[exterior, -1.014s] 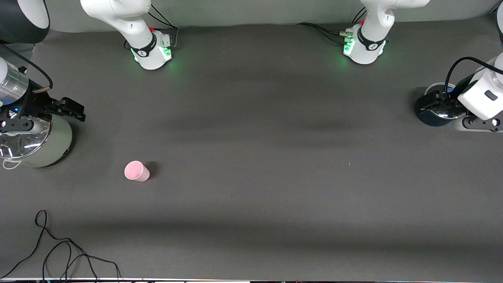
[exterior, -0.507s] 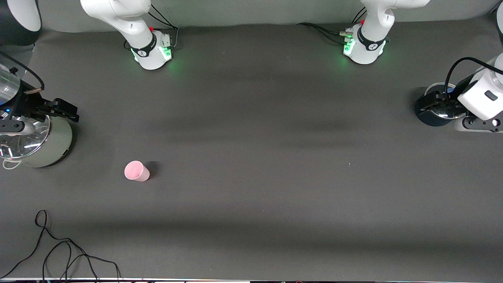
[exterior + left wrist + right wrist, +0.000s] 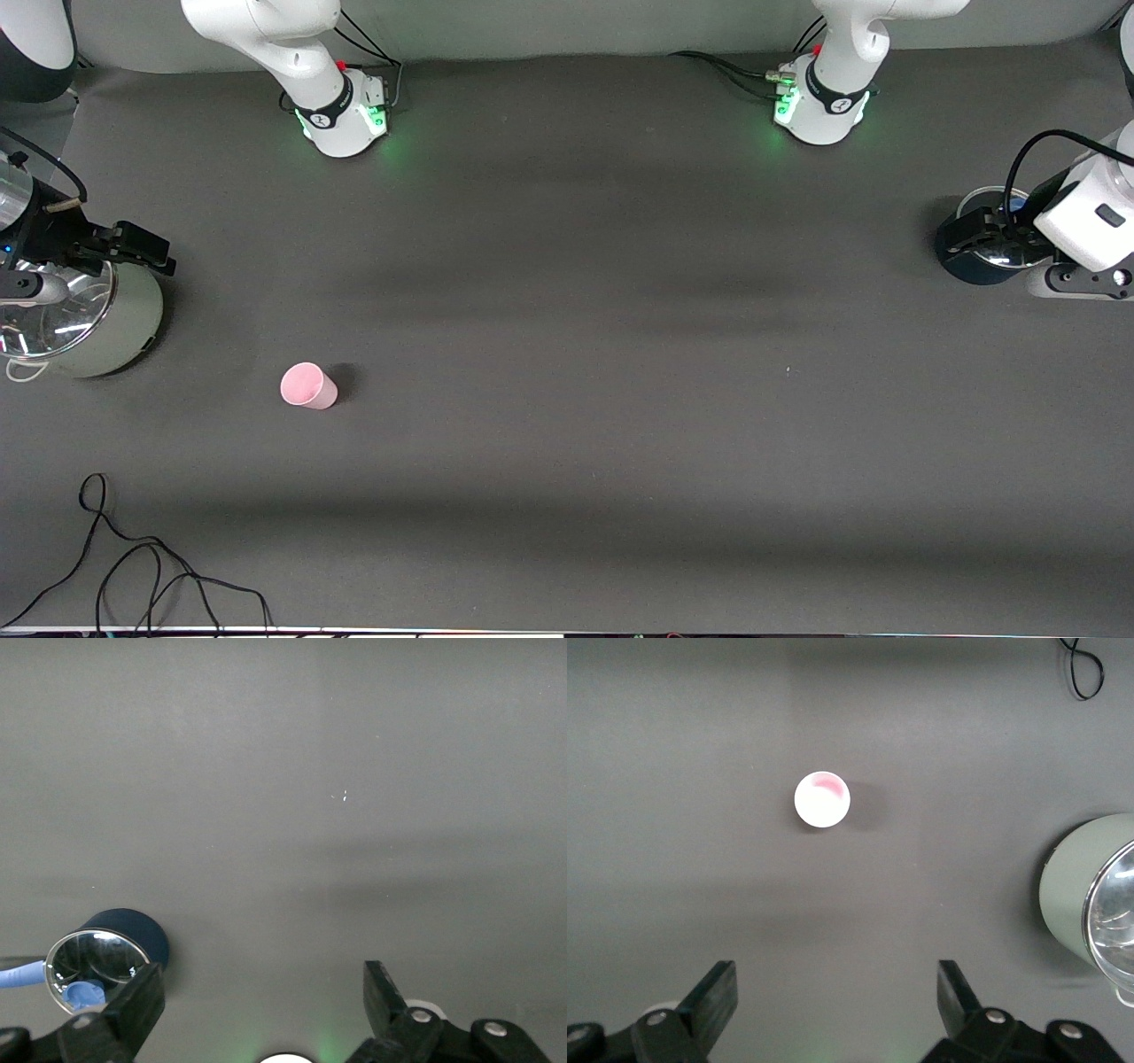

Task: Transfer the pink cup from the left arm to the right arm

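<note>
Now, the table (image 3: 567,292) fills the front view, and across the last second almost nothing on it has shifted. The one change is in the right gripper (image 3: 142,248), at mid-height on the frame edge toward the right arm's end. It has slid a little outward over the grey-green pot (image 3: 106,328). Its jaws stand wide apart with nothing between them, as the right wrist view shows. The left gripper (image 3: 970,232), at mid-height on the frame edge at the left arm's end, waits over a dark blue pot (image 3: 979,264), equally wide open and holding nothing. The pink cup (image 3: 308,385) has not moved. It stands mouth up in the lower half of the frame, toward the right arm's end, in neither gripper. That end is where a completed transfer would leave it, and the right gripper's retreat fits this.
</note>
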{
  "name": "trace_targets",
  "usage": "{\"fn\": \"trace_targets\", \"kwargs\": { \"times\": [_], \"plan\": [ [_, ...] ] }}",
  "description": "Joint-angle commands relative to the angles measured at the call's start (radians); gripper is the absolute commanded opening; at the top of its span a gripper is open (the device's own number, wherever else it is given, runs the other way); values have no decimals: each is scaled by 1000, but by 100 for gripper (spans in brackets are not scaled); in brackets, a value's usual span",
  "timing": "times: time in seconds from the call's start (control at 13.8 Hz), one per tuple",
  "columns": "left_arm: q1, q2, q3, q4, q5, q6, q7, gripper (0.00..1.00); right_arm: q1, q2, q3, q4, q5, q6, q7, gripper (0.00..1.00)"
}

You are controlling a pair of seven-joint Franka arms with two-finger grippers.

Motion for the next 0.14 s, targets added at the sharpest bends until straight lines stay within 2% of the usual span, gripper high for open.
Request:
{"fn": "trace_targets", "kwargs": {
  "times": [0.0,0.07],
  "plan": [
    [-16,0,10,8,-1,7,-16,100,-1,2,-6,12,22,4,-7,100],
    [-16,0,10,7,-1,17,-16,100,-1,2,-6,12,22,4,-7,100]
  ]
}}
